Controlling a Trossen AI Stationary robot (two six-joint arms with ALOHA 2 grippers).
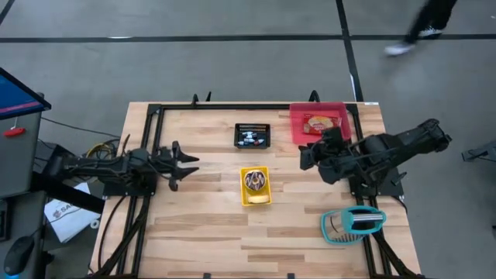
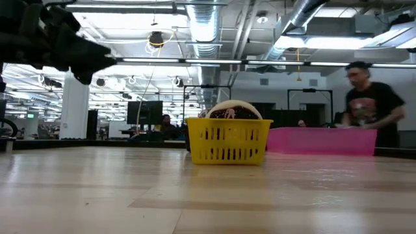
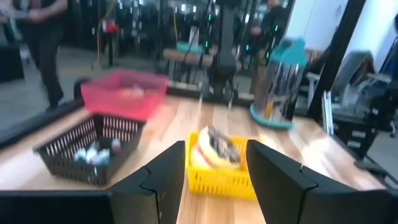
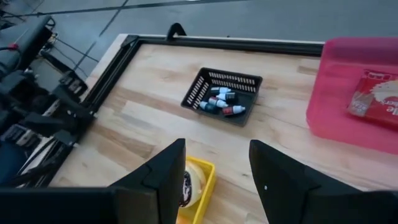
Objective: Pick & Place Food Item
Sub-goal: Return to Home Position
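A chocolate-topped pastry (image 1: 254, 180) lies in a small yellow basket (image 1: 256, 198) at the table's middle; the low view shows the basket (image 2: 227, 141) with the pastry (image 2: 231, 111) rising above its rim. My left gripper (image 1: 188, 165) stands open left of the basket, fingers level and pointing at it, nothing between them. Its wrist view shows the pastry (image 3: 219, 148) ahead. My right gripper (image 1: 308, 157) hovers open right of the basket, slanting down, empty. In its wrist view the yellow basket (image 4: 198, 186) shows between the fingers.
A black basket (image 1: 253, 136) of small bottles stands behind the yellow one. A pink tray (image 1: 319, 122) with a packaged food item is at the back right. A teal rack (image 1: 353, 225) stands near the front right. A person walks beyond the table's far side.
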